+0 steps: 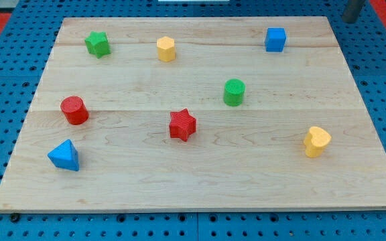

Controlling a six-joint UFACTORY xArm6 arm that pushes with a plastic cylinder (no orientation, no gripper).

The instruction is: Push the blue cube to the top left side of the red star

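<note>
My tip [349,20] at the view's top right, off the board [200,187], right of the blue cube [275,39], red star [182,125] mid-board, well apart

No readable text or labels anywhere.

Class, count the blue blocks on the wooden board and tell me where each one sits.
2. The blue cube sits near the view's top right; the blue pyramid-like block sits near the view's bottom left. None seems hidden.

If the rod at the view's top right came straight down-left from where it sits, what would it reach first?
Probably the blue cube. My tip sits off the board's top-right corner, its end barely visible, so the line is uncertain.
</note>
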